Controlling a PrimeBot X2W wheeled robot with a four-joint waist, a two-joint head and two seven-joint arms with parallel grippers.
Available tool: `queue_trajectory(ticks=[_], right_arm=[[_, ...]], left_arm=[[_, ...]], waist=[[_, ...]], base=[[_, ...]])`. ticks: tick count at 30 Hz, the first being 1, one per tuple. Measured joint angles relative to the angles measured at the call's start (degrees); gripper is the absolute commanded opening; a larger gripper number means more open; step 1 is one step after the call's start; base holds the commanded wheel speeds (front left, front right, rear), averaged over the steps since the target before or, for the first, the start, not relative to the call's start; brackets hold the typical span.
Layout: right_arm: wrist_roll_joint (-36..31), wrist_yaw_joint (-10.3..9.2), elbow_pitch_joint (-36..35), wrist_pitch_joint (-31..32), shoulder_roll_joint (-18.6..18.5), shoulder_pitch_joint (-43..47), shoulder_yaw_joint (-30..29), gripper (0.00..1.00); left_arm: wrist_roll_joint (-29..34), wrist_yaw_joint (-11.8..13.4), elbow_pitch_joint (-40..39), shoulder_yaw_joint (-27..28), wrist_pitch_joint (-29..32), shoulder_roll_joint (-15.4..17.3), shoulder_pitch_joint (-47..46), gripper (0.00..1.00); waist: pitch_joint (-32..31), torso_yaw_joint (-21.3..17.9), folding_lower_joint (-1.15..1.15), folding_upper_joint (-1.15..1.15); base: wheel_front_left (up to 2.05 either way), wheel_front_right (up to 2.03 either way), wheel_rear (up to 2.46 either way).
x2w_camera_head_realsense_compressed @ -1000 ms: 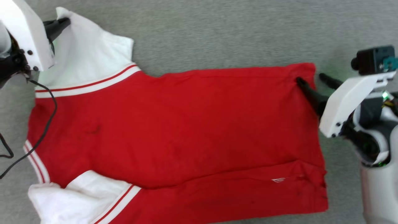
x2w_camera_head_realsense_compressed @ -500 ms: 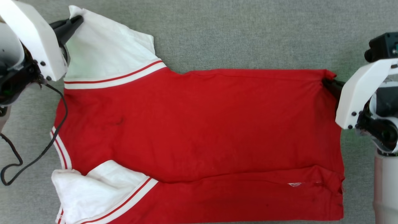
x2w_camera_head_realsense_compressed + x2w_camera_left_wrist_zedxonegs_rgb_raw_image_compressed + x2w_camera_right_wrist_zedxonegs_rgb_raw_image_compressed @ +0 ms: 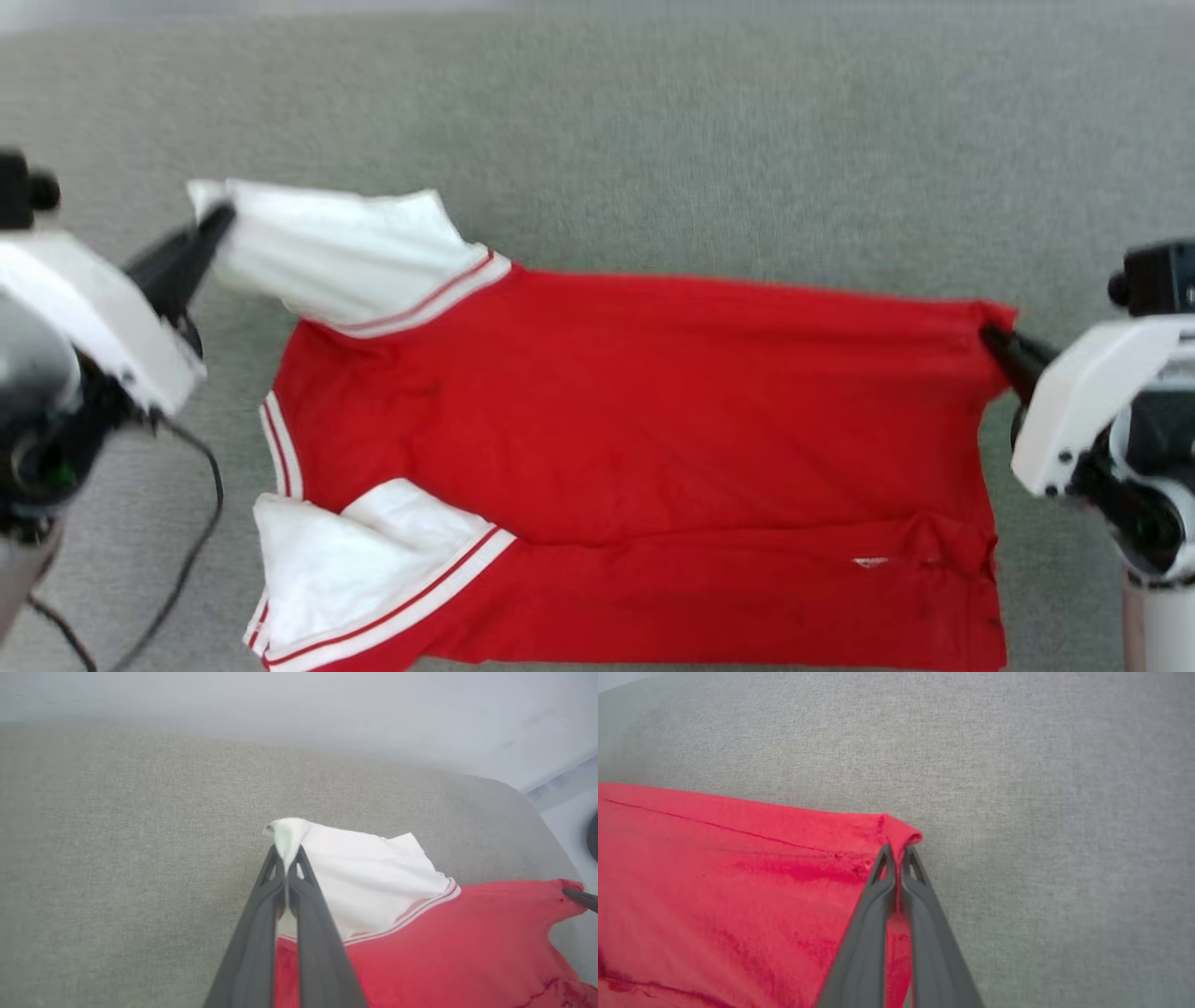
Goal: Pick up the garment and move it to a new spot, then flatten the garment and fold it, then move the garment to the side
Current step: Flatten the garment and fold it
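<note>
the garment lies spread on a grey fabric surface, its red body across the middle of the head view, neck end toward my left and hem toward my right. no number or lettering shows on the upturned side.

my left claw is pinched tight on the tip of the far white sleeve. in the left wrist view the two fingers meet with a small tuft of white cloth poking out past them, and the sleeve is drawn to a point toward me.

my right claw is clamped on the far hem corner. in the right wrist view the fingertips press together with a roll of red cloth bunched just beyond them.

the far edge runs in a fairly straight line between my two claws. i cannot tell whether it is off the surface.

the near white sleeve lies crumpled at the lower left with its striped trim running slantwise. a crease crosses the near part of the red body, with a small white tag just below it near the hem.

a black cable hangs below my left wrist.
</note>
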Motion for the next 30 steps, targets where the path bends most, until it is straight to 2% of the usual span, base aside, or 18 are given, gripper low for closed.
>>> queue_trajectory(ticks=[6, 12, 16, 17, 18, 19, 20, 26, 30], right_arm=[[2.9, 0.00, 0.5, -2.6, 0.9, 8.2, -2.0, 0.00], [4.6, 0.00, 1.9, -5.1, 1.9, 15.5, -2.9, 0.00], [5.4, 0.00, 3.2, -6.8, 2.7, 19.2, -3.3, 0.00], [5.6, 0.00, 3.6, -7.3, 2.8, 20.1, -3.3, 0.11], [5.6, 0.00, 4.2, -7.8, 2.9, 20.8, -3.3, 0.43], [5.3, 0.00, 4.9, -8.3, 3.0, 21.5, -3.0, 1.00], [5.0, 0.00, 5.6, -8.7, 3.0, 22.1, -2.6, 1.00], [5.6, 0.01, 6.8, -14.2, 2.9, 24.2, -0.1, 1.00], [5.5, 0.00, 3.4, -16.9, 1.6, 24.7, 0.8, 1.00]], left_arm=[[-3.8, 1.6, -2.7, 1.4, -6.4, 0.0, 15.2, 0.00], [-7.7, 2.8, -1.7, 0.4, -9.9, -2.9, 27.9, 0.00], [-9.4, 3.0, 1.1, -1.0, -10.3, -5.5, 31.9, 0.00], [-10.0, 2.8, 1.9, -1.5, -10.1, -6.1, 32.3, 0.00], [-10.4, 2.7, 2.5, -1.7, -10.1, -6.9, 32.6, 0.21], [-10.4, 2.4, 3.1, -2.0, -10.2, -7.6, 32.6, 0.64], [-10.3, 2.3, 3.8, -2.2, -10.7, -8.2, 32.6, 1.00], [-6.9, 1.4, 6.3, -1.8, -16.2, -9.5, 32.4, 1.00], [-1.5, 3.1, 5.3, -1.9, -21.1, -9.1, 31.0, 1.00]], waist=[[-5.6, 1.4, 0.00, 0.00], [-9.4, 2.4, 0.00, 0.00], [-10.3, 2.4, -0.01, 0.00], [-10.3, 2.2, -0.01, 0.00], [-10.3, 2.1, -0.01, 0.00], [-10.3, 1.9, -0.01, 0.00], [-10.4, 1.7, -0.01, 0.00], [-11.5, 0.7, -0.01, 0.00], [-13.0, 0.1, 0.00, 0.00]], base=[[0.00, 0.00, 0.00], [0.00, 0.00, 0.00], [0.00, 0.00, 0.00], [0.00, 0.00, 0.00], [0.00, 0.00, 0.00], [0.00, 0.00, 0.00], [0.00, 0.00, 0.00], [0.00, 0.00, 0.00], [0.00, 0.00, 0.00]])
